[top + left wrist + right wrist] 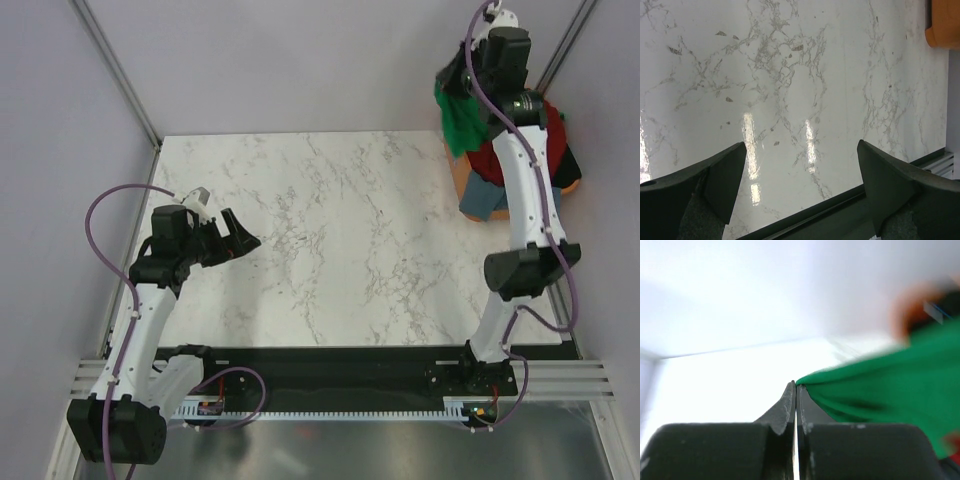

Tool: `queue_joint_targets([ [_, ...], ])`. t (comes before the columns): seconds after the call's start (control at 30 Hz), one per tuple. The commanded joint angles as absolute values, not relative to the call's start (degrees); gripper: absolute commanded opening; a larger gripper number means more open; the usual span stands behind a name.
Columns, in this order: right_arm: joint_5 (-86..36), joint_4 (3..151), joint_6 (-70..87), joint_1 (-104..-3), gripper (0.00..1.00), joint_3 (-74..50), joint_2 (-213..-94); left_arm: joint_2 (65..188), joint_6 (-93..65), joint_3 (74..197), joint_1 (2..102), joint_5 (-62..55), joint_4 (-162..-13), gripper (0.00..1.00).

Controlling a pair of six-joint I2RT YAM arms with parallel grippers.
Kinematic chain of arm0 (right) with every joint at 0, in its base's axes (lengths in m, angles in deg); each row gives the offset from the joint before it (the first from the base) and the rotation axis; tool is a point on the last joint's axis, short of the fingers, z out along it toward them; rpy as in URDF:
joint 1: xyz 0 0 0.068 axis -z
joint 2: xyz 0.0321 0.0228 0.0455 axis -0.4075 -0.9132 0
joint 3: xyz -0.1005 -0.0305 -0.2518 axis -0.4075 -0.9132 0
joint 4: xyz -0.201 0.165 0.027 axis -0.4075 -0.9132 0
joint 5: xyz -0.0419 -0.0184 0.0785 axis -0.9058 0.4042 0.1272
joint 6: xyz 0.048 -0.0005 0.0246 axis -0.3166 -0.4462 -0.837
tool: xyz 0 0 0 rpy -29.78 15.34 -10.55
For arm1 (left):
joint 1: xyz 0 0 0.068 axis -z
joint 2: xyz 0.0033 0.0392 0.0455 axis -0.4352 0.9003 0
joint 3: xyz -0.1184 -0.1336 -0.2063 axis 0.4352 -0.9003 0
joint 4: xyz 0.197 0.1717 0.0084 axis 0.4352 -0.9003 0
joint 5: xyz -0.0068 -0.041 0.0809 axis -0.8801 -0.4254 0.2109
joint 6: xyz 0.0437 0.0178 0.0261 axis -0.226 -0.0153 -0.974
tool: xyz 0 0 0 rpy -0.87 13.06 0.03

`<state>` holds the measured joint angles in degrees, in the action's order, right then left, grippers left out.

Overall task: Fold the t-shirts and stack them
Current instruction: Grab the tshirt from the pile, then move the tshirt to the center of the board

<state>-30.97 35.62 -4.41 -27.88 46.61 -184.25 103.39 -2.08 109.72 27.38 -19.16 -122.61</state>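
The right gripper (795,385), upper right in the top view, is clamping its jaws on a fold of the soft green shirt (880,390). The cloth is hanging creased over the orange basket (458,178), where a red shirt (490,160) and a grey-blue shirt (480,203) are bulging out. At centre left, the left gripper (238,238) is hovering, jaws wide apart, over the glossy grey-veined marble table (330,230).

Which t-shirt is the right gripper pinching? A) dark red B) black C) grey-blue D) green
D: in the right wrist view the right gripper is shut on an edge of the green t-shirt, whose cloth runs to a point at its tips.
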Motion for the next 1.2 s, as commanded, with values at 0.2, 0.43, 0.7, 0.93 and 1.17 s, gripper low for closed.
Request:
queue_joint_targets([
  [0.2, -17.83, 66.08, -14.16, -36.79, 0.0, 43.3, -153.72, 103.76, -3.45, 109.21, 27.2, -17.65, -122.38, 1.0],
  [0.43, -31.21, 48.67, -15.73, -36.88, 0.0, 19.27, -153.54, 104.65, -3.45, 109.38, 27.29, -16.69, -122.82, 1.0],
  [0.7, -30.58, 41.55, -14.53, -36.7, 0.0, -6.53, -163.29, 106.66, -3.45, 109.65, 27.29, -14.67, -123.87, 1.0],
  [0.93, -44.62, 40.66, -6.87, -49.39, 0.0, -15.51, -157.95, 107.72, -3.18, 109.91, 27.29, -13.43, -124.49, 1.0],
  [1.17, -95.61, 17.04, -6.24, -77.38, 0.0, -1.28, -168.43, 107.2, -2.92, 110.0, 27.38, -12.2, -124.66, 1.0],
])
